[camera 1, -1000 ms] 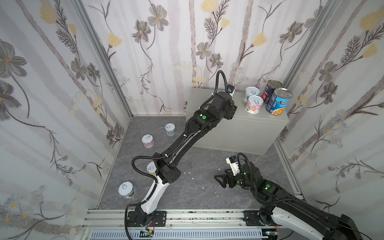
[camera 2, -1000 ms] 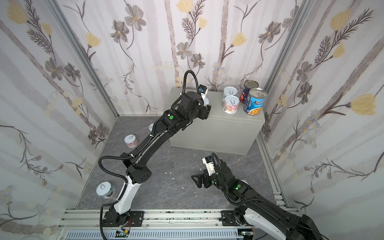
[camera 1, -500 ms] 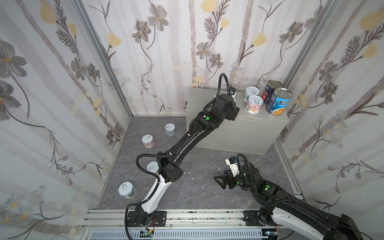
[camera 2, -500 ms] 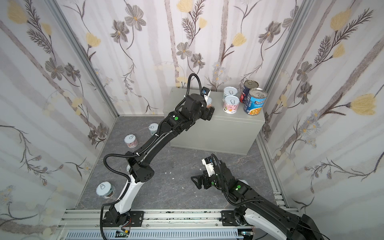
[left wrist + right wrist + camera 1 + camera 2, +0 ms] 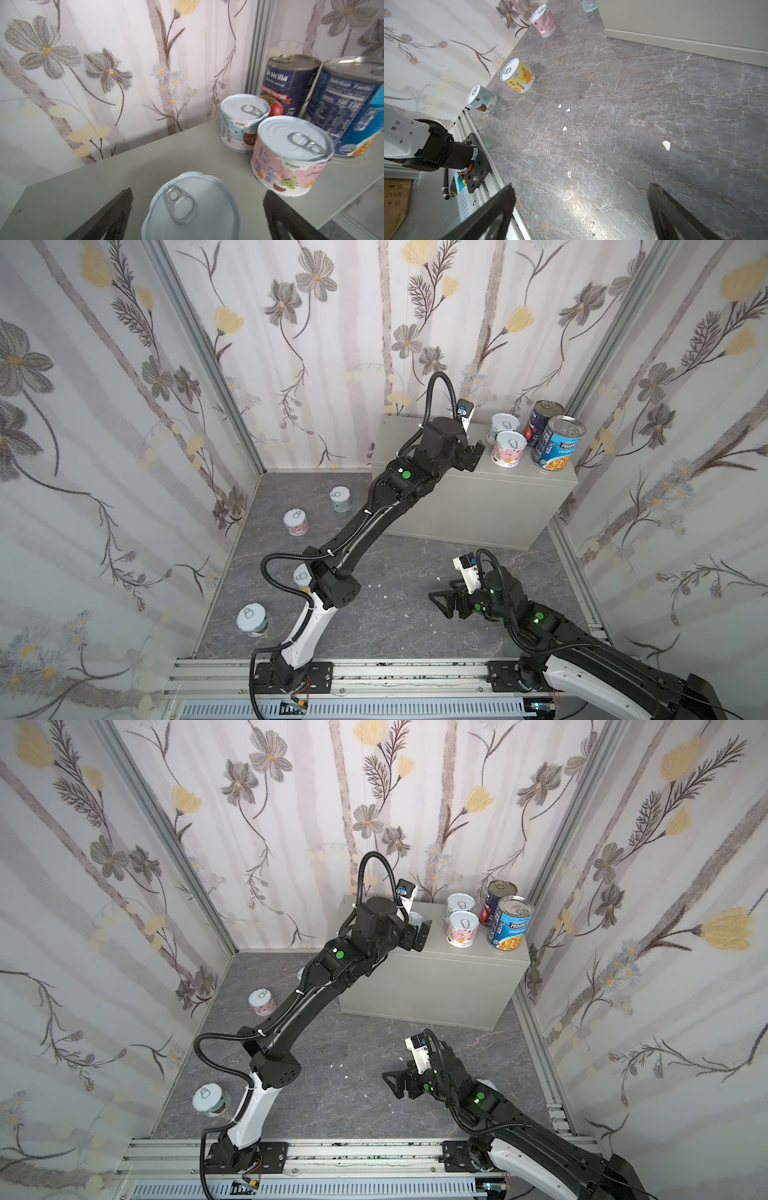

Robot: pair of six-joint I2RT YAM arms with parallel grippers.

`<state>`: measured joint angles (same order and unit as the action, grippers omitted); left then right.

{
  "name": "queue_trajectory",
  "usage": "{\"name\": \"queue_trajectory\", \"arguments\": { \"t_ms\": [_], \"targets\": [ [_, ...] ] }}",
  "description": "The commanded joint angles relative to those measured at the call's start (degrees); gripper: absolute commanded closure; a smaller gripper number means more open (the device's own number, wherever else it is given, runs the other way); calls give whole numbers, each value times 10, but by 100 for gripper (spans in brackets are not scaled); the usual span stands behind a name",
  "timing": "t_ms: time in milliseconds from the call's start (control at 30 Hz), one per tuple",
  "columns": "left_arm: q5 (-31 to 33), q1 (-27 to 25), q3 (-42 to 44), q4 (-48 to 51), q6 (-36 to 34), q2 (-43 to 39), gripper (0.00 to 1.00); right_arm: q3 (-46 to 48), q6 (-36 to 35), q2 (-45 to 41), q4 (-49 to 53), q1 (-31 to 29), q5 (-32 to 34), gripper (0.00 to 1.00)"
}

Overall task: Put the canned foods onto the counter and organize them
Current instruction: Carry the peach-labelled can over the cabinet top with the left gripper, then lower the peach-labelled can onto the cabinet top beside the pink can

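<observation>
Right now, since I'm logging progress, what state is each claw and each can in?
Left claw: open, gripping nothing.
Can between its jaws: upright on the counter, ungripped.
Pink counter can: upright.
Teal counter can: upright.
Tomato can: upright on the counter.
Soup can: upright on the counter.
Right claw: open, empty, over the floor.
Floor cans: four, all upright.

Floral-papered walls (image 5: 104, 448) enclose a dark grey marbled floor (image 5: 633, 104) strewn with white flecks (image 5: 666, 144), possibly paper; aluminium posts (image 5: 212, 364) mark the corners.
</observation>
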<state>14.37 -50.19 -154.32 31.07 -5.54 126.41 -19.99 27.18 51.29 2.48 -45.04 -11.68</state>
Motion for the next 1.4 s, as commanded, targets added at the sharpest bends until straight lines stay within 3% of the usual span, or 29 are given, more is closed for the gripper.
{"name": "queue_trajectory", "arguments": {
  "t_ms": [0, 267, 367, 533, 700, 1033, 1367],
  "targets": [
    [6, -8, 14, -31, -12, -35, 0, -17, 7, -6, 7, -2, 16, 0],
    [13, -13, 136, -30, 7, -154, 5, -42, 11, -22, 39, -8, 36, 0],
    [31, -12, 206, -30, 7, -197, 13, -45, 13, -31, 48, -9, 43, 0],
    [24, -5, 304, -31, 22, -249, 35, -51, 16, -32, 54, -10, 50, 0],
    [-14, 8, 368, -34, 41, -266, 44, -51, 19, -25, 49, -11, 53, 0],
    [-70, 29, 371, -45, 62, -236, 46, -51, 16, -1, 35, -14, 53, 0],
    [-122, 48, 319, -49, 73, -182, 47, -53, 5, 27, 21, -14, 50, 0]
  ]
}}
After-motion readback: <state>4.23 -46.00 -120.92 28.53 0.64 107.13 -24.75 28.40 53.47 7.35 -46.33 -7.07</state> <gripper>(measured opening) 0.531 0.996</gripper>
